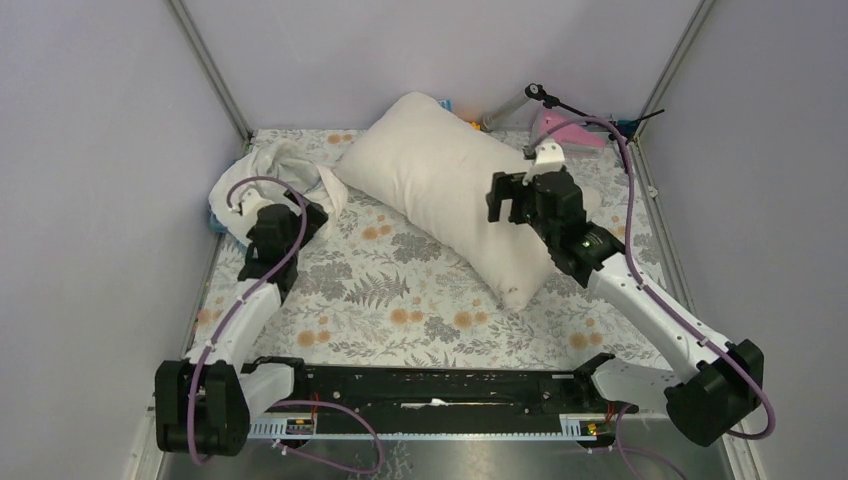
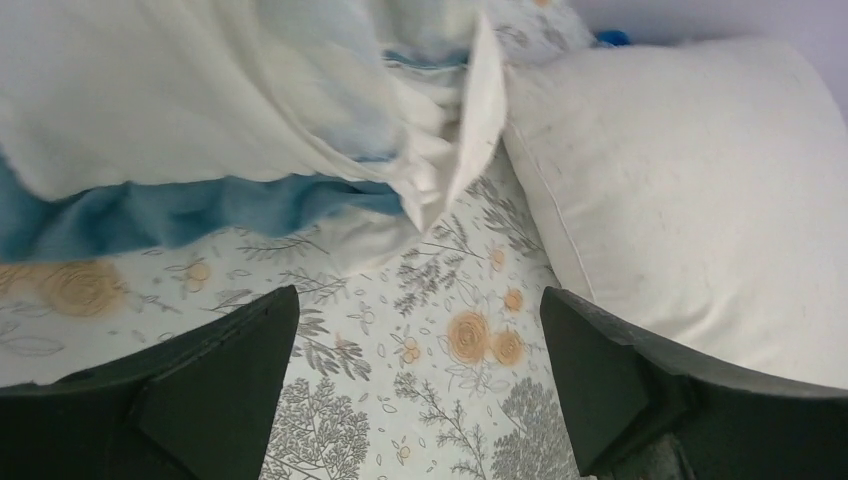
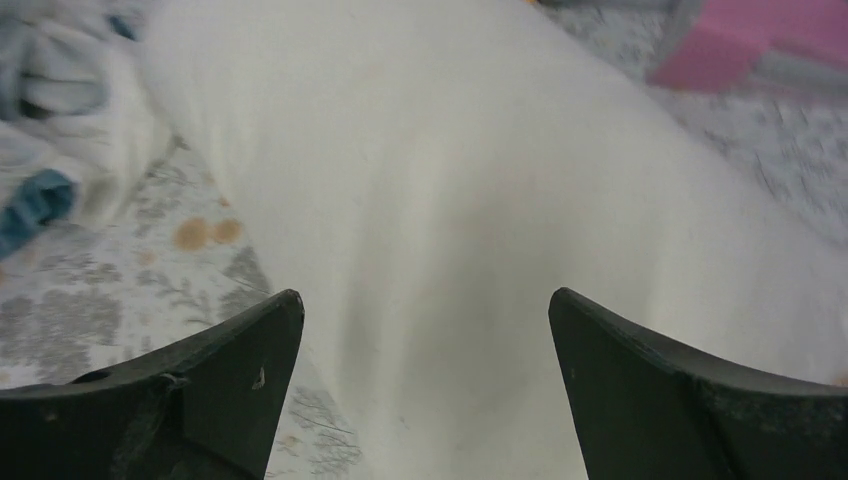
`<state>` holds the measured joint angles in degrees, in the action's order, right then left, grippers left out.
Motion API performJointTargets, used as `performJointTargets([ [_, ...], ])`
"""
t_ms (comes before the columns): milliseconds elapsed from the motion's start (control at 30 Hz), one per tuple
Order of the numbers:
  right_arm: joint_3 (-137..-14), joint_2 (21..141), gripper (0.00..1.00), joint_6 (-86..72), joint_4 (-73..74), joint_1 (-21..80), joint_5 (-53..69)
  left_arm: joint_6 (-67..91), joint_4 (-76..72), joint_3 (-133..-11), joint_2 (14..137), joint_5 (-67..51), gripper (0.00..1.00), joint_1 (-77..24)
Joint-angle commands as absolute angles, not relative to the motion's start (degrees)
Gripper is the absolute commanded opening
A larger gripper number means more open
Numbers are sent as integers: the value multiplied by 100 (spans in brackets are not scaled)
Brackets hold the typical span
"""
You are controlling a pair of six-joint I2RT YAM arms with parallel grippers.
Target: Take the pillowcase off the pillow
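Note:
The plump cream-white pillow [image 1: 445, 190] lies bare and slanted across the middle of the floral table cloth [image 1: 400, 300]. At the back left the pillowcase [image 1: 275, 170] sits crumpled in a heap, white with blue edging, apart from the pillow. My left gripper [image 1: 300, 215] hovers open beside that heap; the left wrist view shows the pillowcase [image 2: 200, 100] ahead, the pillow [image 2: 690, 190] to the right, and only cloth between the fingers [image 2: 230, 380]. Above the pillow's near end my right gripper [image 1: 510, 198] is open, the pillow [image 3: 480, 200] filling the gap between its fingers [image 3: 640, 380] without being clamped.
A pink object [image 1: 570, 130] and a small black-tipped stand [image 1: 540, 95] are at the back right corner. Grey walls close in the table on the left, back and right. The pillowcase heap [image 3: 50, 100] shows at the left in the right wrist view.

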<state>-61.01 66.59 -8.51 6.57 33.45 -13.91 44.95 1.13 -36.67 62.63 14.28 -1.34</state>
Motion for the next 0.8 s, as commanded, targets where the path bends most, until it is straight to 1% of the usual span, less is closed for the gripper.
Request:
performJointTargets([
  [0,-4976,6444,100,-1681,93,2356,-1240,3747,-1542,-3022,5804,1542,99,-500],
  [100,-3893,6103,100,-1876,-845,1680,-1003,3321,-2041,-2607,5834,1561,99,-591],
  [167,-2947,5720,100,-1603,-2101,1551,-1123,3034,-2249,-2422,5935,1675,99,-627],
  [233,-2301,5464,100,-1300,-2834,1547,-1457,2710,-2607,-2230,6038,1793,99,-641],
  [367,-2177,5652,100,-750,-2841,1547,-1793,2154,-3530,-1950,6410,2225,99,-644],
  [400,-2160,5707,100,-673,-2892,1547,-1845,2128,-3406,-2056,6482,2307,99,-642],
  [500,-1780,5832,100,-185,-3699,1548,-1958,1894,-3478,-2187,6723,2464,99,-642],
  [567,-1473,5977,100,-37,-4237,1546,-2195,1597,-3851,-2092,6806,2323,99,-642],
  [633,-1390,6289,99,176,-4579,1534,-2394,1337,-4423,-1865,6961,2236,99,-642],
  [700,-1388,6591,100,235,-4720,1534,-2534,1228,-4517,-1827,7114,2298,99,-642],
  [767,-1241,6874,100,237,-5236,1537,-2776,1140,-4629,-1816,7249,2306,99,-633],
])
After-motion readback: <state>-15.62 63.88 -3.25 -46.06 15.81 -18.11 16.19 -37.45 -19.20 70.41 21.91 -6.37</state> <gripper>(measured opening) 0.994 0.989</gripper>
